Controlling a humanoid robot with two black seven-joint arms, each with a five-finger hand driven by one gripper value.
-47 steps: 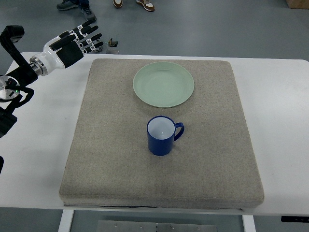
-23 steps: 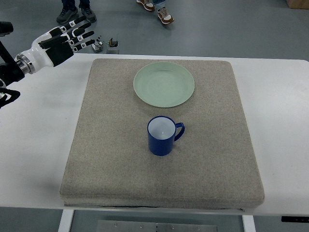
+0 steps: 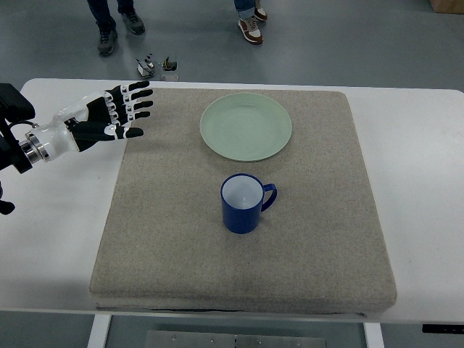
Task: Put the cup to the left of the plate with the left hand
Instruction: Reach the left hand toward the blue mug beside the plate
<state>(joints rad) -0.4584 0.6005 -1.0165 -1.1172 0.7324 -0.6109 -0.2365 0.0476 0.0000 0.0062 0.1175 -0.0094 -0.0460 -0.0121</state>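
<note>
In the top view, a blue mug [image 3: 243, 204] with a white inside is standing upright near the middle of the frame on a beige felt mat [image 3: 167, 239]. Its mouth is facing up and its handle is sticking out toward the right edge of the picture, tilted slightly toward the top. A pale green plate [image 3: 246, 127] is lying flat on the same mat just above the mug, apart from it. The mat is covering most of a white table [image 3: 428, 181].

The left hand [image 3: 109, 117] is reaching in from the left edge in the upper left of the frame, hovering over the mat's left border, well apart from the mug. Its fingers [image 3: 138, 104] are stretched out and spread apart, pointing rightward, gripping nothing. Bare mat is lying between the hand and the mug.

Beyond the table's far edge, small metal parts [image 3: 158, 66] are sitting on the grey floor, and people's shoes [image 3: 250, 29] are showing along the top.
</note>
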